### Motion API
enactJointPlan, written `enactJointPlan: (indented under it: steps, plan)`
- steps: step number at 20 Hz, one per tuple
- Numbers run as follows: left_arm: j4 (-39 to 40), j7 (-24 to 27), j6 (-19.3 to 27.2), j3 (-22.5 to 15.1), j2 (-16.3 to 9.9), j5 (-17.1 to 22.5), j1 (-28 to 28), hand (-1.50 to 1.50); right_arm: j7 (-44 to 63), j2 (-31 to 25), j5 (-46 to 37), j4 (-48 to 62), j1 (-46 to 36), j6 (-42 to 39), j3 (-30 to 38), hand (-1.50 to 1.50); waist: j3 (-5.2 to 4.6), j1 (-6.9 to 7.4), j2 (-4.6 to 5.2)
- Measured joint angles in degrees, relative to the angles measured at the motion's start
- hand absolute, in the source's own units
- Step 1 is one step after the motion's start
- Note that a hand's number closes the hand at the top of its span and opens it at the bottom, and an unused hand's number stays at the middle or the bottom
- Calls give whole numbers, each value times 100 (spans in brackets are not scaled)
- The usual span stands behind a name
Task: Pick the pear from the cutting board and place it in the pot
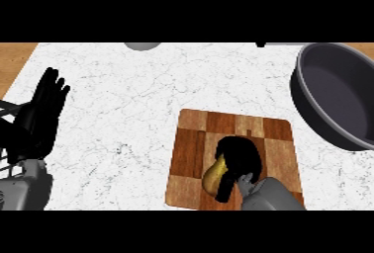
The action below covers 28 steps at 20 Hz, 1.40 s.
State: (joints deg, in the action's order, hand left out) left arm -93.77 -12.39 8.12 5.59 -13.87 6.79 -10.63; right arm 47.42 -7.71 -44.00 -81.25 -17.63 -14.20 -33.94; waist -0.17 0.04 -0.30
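Note:
A yellow-brown pear [212,176] lies on the wooden cutting board [199,143] in the lower middle of the head view. My right hand [240,155] covers the pear from above, with fingers curled over it and the thumb down its near side; most of the fruit is hidden. The dark grey pot [337,89] sits at the right edge, partly cut off, with its inside bare. My left hand [45,106] stands at the left edge, fingers straight and pointing up, holding nothing.
The white marble counter [124,99] spreads between the board and my left hand. A grey round object [142,45] shows at the top edge. Wood-coloured surface [15,59] lies beyond the counter's upper left corner.

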Motion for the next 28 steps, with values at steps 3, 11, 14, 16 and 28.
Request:
enactJointPlan:
  steps: [3,11,14,16,28]
  plan:
    - [-73,-49,-30,22,39,-37,46,0,-193,51,-188,20,87,-37,80,150,-7,-4,-10]
    - [7,-35,-85,87,43,-85,-17,0,-1353,-52,-158,-311,310,-109,-126,150,3,-16,4]
    - [-15,-62,-4,50,107,-165,-63,0,-1784,-236,-106,-786,560,-141,-265,150,11,-26,12]
    - [-62,-59,-21,62,129,-166,9,0,-1866,-299,-115,-1117,672,-199,-229,150,14,-22,15]
    - [-64,-130,-48,175,79,-162,5,0,-1551,-282,-669,-3494,1117,1084,695,150,17,-128,-8]
